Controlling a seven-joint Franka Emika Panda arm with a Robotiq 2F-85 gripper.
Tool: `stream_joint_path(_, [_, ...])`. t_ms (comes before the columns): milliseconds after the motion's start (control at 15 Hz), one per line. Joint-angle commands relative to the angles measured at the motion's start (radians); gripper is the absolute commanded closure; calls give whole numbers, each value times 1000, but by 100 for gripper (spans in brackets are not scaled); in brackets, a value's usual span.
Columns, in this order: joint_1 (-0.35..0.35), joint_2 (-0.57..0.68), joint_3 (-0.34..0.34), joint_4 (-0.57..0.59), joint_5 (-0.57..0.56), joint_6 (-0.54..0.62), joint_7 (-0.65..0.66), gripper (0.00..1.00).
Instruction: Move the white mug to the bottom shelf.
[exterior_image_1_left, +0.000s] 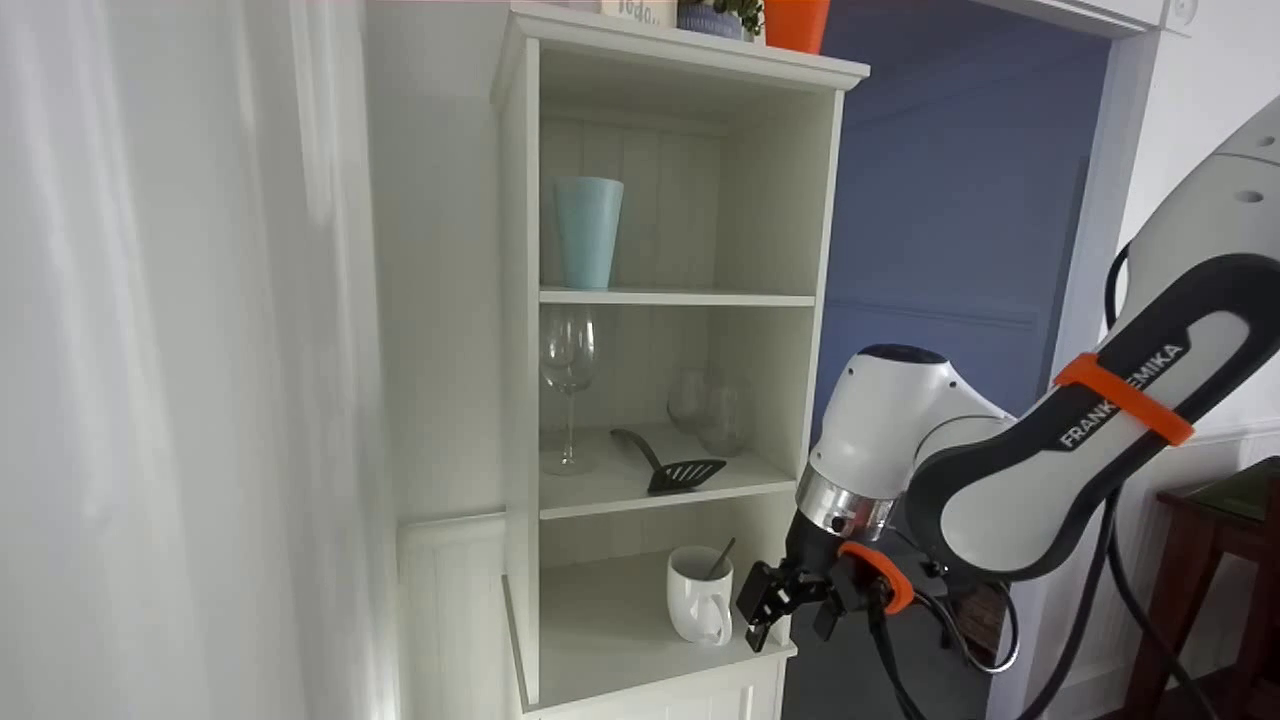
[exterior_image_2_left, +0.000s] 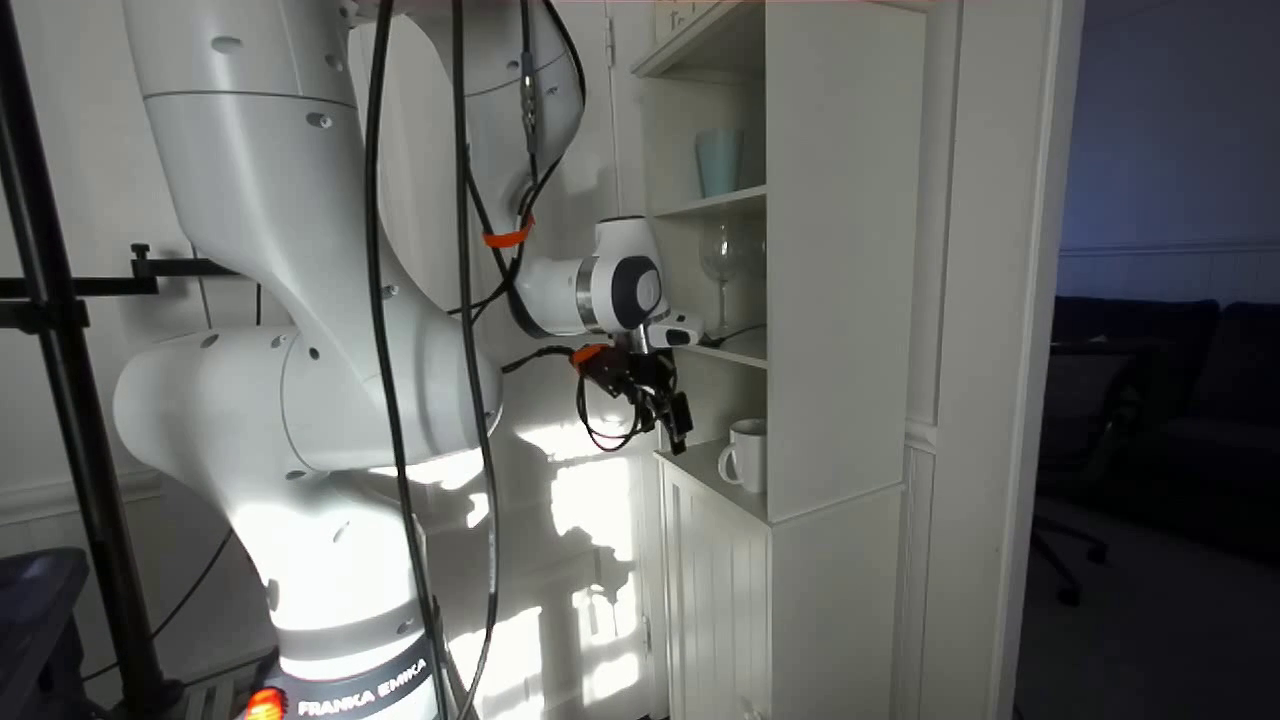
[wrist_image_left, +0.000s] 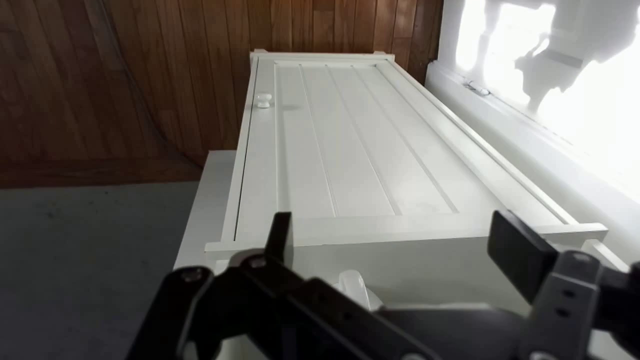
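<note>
The white mug (exterior_image_1_left: 686, 600) stands upright on the bottom shelf (exterior_image_1_left: 600, 640), near its front right. A thin dark utensil handle (exterior_image_1_left: 720, 558) sticks out of its top. The mug (exterior_image_2_left: 751, 455) also shows in an exterior view, its handle facing outward. My gripper (exterior_image_1_left: 793, 628) is open and empty, in front of the shelf unit and just beside the mug, apart from it. It also shows in an exterior view (exterior_image_2_left: 676, 430). In the wrist view, the open fingers (wrist_image_left: 395, 245) are over the shelf's front edge; the mug's handle (wrist_image_left: 354, 286) shows between them and the mug's body is mostly hidden.
The middle shelf board (exterior_image_1_left: 670, 500) lies above, with a black slotted spatula (exterior_image_1_left: 685, 476), a stemmed glass (exterior_image_1_left: 568, 365) and clear glasses (exterior_image_1_left: 725, 420). A pale teal tumbler (exterior_image_1_left: 588, 235) stands higher up. The unit's right side wall (exterior_image_2_left: 840, 260) stands beside the mug. A cabinet door (wrist_image_left: 350, 150) is below.
</note>
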Motion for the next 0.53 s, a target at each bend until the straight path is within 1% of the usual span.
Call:
stream_joint_path(0, [-62,186,93,18,-132,-257,186,0])
stream_joint_path(67, [31,245,10,27,-210,-313,276,0])
stream_joint_path(133, [41,293,11,21,-215,-330,280,0])
stream_joint_path(200, [77,360,-10,4,-207,-318,241,0])
stream_joint_path(267, [93,249,-41,39,-212,-297,248,0])
stream_joint_path(467, [102,346,-33,24,-207,-320,238,0])
